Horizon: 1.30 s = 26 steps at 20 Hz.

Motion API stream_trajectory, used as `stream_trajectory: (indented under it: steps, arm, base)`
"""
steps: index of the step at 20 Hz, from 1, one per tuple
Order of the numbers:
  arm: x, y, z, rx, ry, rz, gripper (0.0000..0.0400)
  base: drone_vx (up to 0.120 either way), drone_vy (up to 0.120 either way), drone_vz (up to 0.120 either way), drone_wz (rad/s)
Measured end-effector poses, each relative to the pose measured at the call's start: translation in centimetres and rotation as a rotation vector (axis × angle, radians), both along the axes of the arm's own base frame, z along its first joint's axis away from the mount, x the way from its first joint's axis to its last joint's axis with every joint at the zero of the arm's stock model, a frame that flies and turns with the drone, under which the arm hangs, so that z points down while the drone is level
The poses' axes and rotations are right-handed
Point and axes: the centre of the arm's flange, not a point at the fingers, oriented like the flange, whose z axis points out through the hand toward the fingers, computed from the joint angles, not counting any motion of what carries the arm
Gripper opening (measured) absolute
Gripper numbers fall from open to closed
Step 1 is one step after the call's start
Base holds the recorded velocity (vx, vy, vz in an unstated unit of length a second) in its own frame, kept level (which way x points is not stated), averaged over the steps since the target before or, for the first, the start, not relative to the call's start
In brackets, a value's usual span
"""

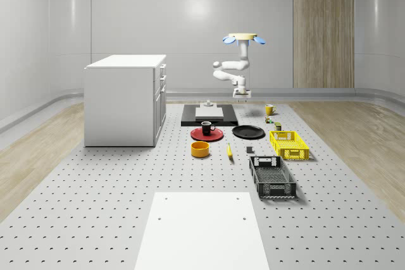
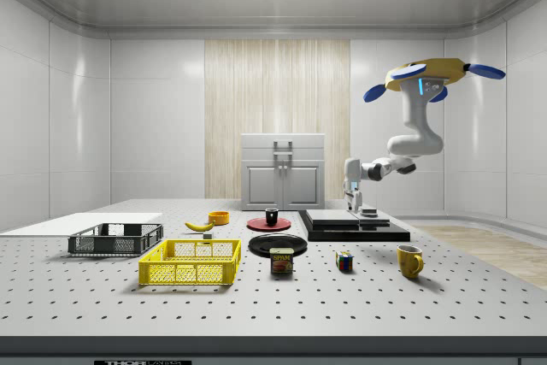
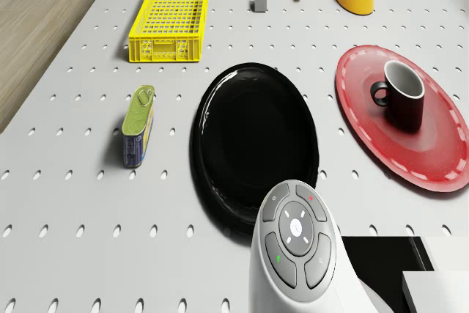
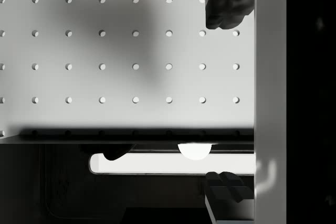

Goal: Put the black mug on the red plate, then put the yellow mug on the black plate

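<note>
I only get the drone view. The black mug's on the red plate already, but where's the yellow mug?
Observer: The yellow mug stands upright on the table, beyond the black plate, toward the whole-scene view's right.
Operator: Is the claw holding anything?
Observer: No. The claw is open, nothing between its fingers, above the edge of the black platform.
Operator: And the drone?
Observer: The drone hovers high over the table's far end, as the whole-scene view shows it.
</note>
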Motion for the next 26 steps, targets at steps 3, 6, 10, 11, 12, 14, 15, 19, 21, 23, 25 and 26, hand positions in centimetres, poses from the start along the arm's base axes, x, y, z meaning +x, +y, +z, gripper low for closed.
stream_trajectory:
  steps: [3,6,10,11,12,14,15,19,21,23,25,26]
  arm:
    - [0.0,0.0,0.0,0.0,0.0,0.0,0.04]
    - [0.0,0.0,0.0,0.0,0.0,0.0,0.04]
    - [0.0,0.0,0.0,0.0,0.0,0.0,0.04]
    - [0.0,0.0,0.0,0.0,0.0,0.0,0.04]
    - [0.0,0.0,0.0,0.0,0.0,0.0,0.04]
    - [0.0,0.0,0.0,0.0,0.0,0.0,0.04]
    - [0.0,0.0,0.0,0.0,0.0,0.0,0.04]
    - [0.0,0.0,0.0,0.0,0.0,0.0,0.04]
    - [0.0,0.0,0.0,0.0,0.0,0.0,0.04]
    - [0.0,0.0,0.0,0.0,0.0,0.0,0.04]
    - [0.0,0.0,0.0,0.0,0.0,0.0,0.04]
    - [0.0,0.0,0.0,0.0,0.0,0.0,0.04]
  base:
    - [-0.12,0.12,0.0,0.0]
    - [-0.12,0.12,0.0,0.0]
    - [-0.12,0.12,0.0,0.0]
    - [-0.12,0.12,0.0,0.0]
    - [-0.12,0.12,0.0,0.0]
    - [-0.12,0.12,0.0,0.0]
    - [-0.12,0.12,0.0,0.0]
    - [-0.12,0.12,0.0,0.0]
    - [-0.12,0.12,0.0,0.0]
    - [-0.1,0.12,0.0,0.0]
    - [0.0,0.12,0.0,0.0]
    - [0.0,0.12,0.0,0.0]
